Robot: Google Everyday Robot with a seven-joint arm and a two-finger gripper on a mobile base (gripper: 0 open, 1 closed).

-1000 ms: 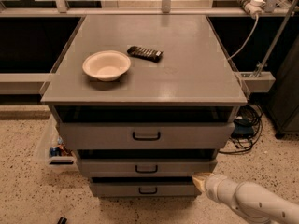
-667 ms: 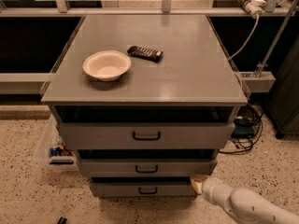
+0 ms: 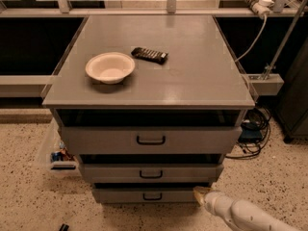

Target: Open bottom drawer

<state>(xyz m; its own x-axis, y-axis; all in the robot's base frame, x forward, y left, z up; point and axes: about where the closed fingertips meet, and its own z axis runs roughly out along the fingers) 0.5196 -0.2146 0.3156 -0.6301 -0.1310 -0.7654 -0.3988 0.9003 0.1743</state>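
The bottom drawer (image 3: 120, 195) is the narrowest grey front at the foot of the cabinet, with a small black loop handle (image 3: 152, 196) at its centre. It sits slightly forward, like the two drawers above it. My gripper (image 3: 198, 193) comes in from the lower right on a white arm and its tip is at the right end of the bottom drawer's front, well to the right of the handle.
A white bowl (image 3: 110, 67) and a black remote (image 3: 149, 55) lie on the cabinet's grey top (image 3: 192, 71). The middle drawer (image 3: 110, 172) and top drawer (image 3: 96, 141) are above. Cables (image 3: 252, 129) lie on the floor at right. A clear box (image 3: 55, 153) sits at left.
My gripper and arm have moved a little to the left, closer to the bottom drawer's right end. The drawers have not moved.
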